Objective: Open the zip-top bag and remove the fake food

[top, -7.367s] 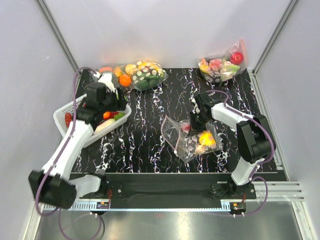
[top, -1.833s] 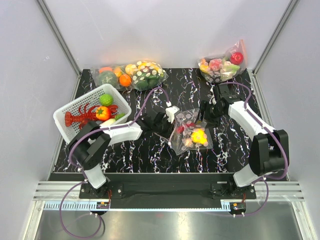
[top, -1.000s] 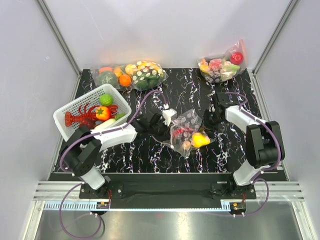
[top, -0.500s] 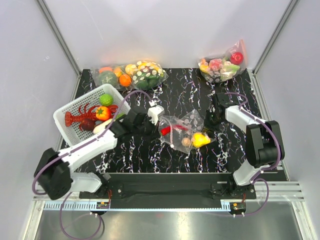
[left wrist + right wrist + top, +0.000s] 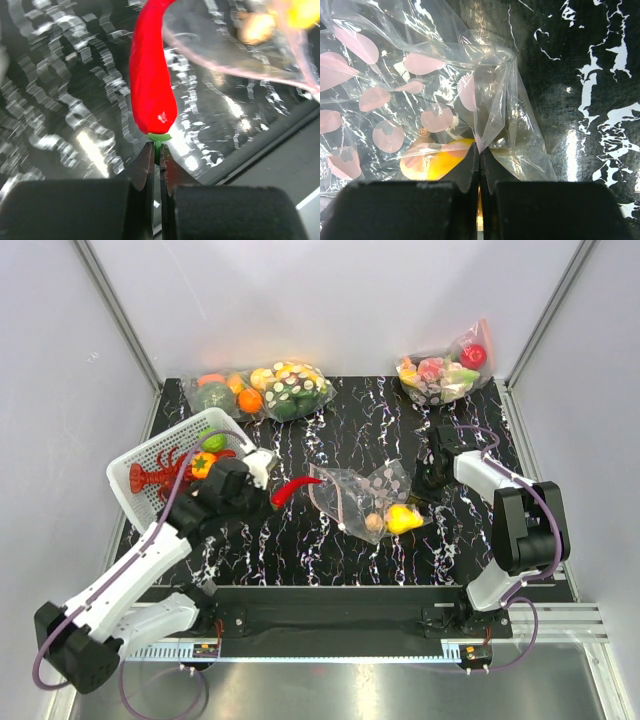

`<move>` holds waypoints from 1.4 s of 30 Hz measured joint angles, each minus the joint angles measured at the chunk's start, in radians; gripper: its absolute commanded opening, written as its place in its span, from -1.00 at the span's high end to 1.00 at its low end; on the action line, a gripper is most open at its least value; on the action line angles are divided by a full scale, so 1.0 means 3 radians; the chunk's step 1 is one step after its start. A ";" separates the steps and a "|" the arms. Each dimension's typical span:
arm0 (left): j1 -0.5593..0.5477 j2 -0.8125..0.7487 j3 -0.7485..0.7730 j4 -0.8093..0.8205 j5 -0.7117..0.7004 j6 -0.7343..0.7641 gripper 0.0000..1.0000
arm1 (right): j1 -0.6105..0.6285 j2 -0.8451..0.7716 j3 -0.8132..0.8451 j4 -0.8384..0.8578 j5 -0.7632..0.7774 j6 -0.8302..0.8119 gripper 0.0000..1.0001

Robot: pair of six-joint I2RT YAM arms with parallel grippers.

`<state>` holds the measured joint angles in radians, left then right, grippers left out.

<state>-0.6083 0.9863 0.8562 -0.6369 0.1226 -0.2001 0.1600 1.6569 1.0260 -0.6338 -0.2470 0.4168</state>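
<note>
The zip-top bag [image 5: 362, 497] is shown lying on the tabletop [image 5: 300, 440], its far right corner pinched between the closed right fingers [image 5: 468, 170]. By this hold the bag is judged to be anchored, so that its contents can be drawn out through the mouth facing left. The red piece [image 5: 151, 85], pepper-shaped, is gripped by its green stem between the closed left fingers [image 5: 145, 165] and is held clear of the tabletop, between the bag and the basket [image 5: 165, 440]. The yellow fruit [image 5: 403, 517] and the tan piece [image 5: 374, 523] are seen inside the bag. Compared with half a second earlier, the red piece has been carried out of the bag's mouth, and the left arm has been drawn back leftward. The right hold is unchanged.
</note>
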 measured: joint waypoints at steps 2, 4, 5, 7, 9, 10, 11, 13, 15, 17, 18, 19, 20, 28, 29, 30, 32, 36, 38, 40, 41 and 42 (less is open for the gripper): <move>0.0090 -0.0146 0.0011 -0.0168 -0.0130 -0.0036 1.00 | -0.0008 0.0000 0.0000 -0.0001 -0.0001 0.0000 1.00; 0.0186 -0.0244 0.0066 -0.0334 -0.0243 -0.0064 1.00 | -0.0011 0.0000 0.0000 -0.0003 -0.0004 0.0000 1.00; 0.0243 -0.0264 0.0113 -0.0422 -0.0295 -0.0071 1.00 | -0.0013 0.0000 0.0001 -0.0003 -0.0006 0.0000 1.00; 0.0355 -0.0273 0.0201 -0.0532 -0.0389 -0.0079 1.00 | -0.0014 0.0000 0.0003 -0.0004 -0.0018 0.0000 1.00; 0.0509 -0.0271 0.0291 -0.0646 -0.0501 -0.0081 1.00 | -0.0014 0.0000 0.0009 -0.0008 -0.0022 0.0000 1.00; 0.0586 -0.0271 0.0328 -0.0694 -0.0549 -0.0074 1.00 | -0.0014 0.0000 0.0014 -0.0013 -0.0022 0.0000 1.00; 0.0683 -0.0268 0.0360 -0.0739 -0.0596 -0.0055 1.00 | -0.0014 0.0000 0.0023 -0.0024 -0.0023 0.0000 1.00; 0.0930 -0.0240 0.0429 -0.0821 -0.0637 -0.0004 1.00 | -0.0014 -0.0003 0.0046 -0.0038 -0.0025 0.0000 1.00; 0.1249 -0.0179 0.0488 -0.0857 -0.0635 0.0071 1.00 | -0.0014 -0.0003 0.0061 -0.0045 -0.0028 0.0000 1.00; 0.1587 -0.0095 0.0539 -0.0851 -0.0619 0.0145 1.00 | -0.0014 -0.0010 0.0064 -0.0050 -0.0029 0.0000 1.00; 0.1715 -0.0062 0.0554 -0.0843 -0.0605 0.0169 1.00 | -0.0015 -0.0015 0.0064 -0.0052 -0.0031 0.0000 1.00; 0.1848 -0.0018 0.0575 -0.0834 -0.0590 0.0207 1.00 | -0.0015 -0.0022 0.0064 -0.0053 -0.0031 -0.0001 1.00; 0.1975 0.0019 0.0591 -0.0813 -0.0580 0.0237 1.00 | -0.0017 -0.0025 0.0064 -0.0057 -0.0032 -0.0001 1.00; 0.2617 0.0462 0.0852 -0.0440 -0.0275 0.0412 1.00 | -0.0020 -0.0034 0.0097 -0.0061 -0.0116 -0.0003 1.00; 0.2655 0.0512 0.0872 -0.0401 -0.0248 0.0420 1.00 | -0.0020 -0.0034 0.0102 -0.0061 -0.0117 -0.0003 1.00; 0.2700 0.0581 0.0893 -0.0356 -0.0226 0.0432 1.00 | -0.0020 -0.0034 0.0104 -0.0060 -0.0118 -0.0003 1.00; 0.2775 0.0718 0.0921 -0.0287 -0.0196 0.0456 1.00 | -0.0020 -0.0034 0.0104 -0.0061 -0.0122 -0.0003 1.00; 0.2842 0.0918 0.0922 -0.0207 -0.0189 0.0492 0.95 | -0.0020 -0.0034 0.0104 -0.0060 -0.0151 -0.0003 1.00; 0.2874 0.0985 0.0922 -0.0186 -0.0195 0.0511 0.28 | -0.0020 -0.0034 0.0104 -0.0060 -0.0169 -0.0003 1.00; 0.2904 0.1036 0.0922 -0.0170 -0.0225 0.0510 -0.25 | -0.0020 -0.0034 0.0104 -0.0060 -0.0178 -0.0003 1.00; 0.2922 0.1047 0.0922 -0.0167 -0.0238 0.0519 -0.34 | -0.0020 -0.0034 0.0104 -0.0060 -0.0178 -0.0003 1.00; 0.2941 0.1055 0.0922 -0.0165 -0.0258 0.0507 -0.48 | -0.0020 -0.0034 0.0104 -0.0060 -0.0178 -0.0003 1.00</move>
<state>0.2741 1.3029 1.1328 -0.6865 0.0452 -0.0479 0.1539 1.6466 1.0573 -0.6518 -0.3004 0.4160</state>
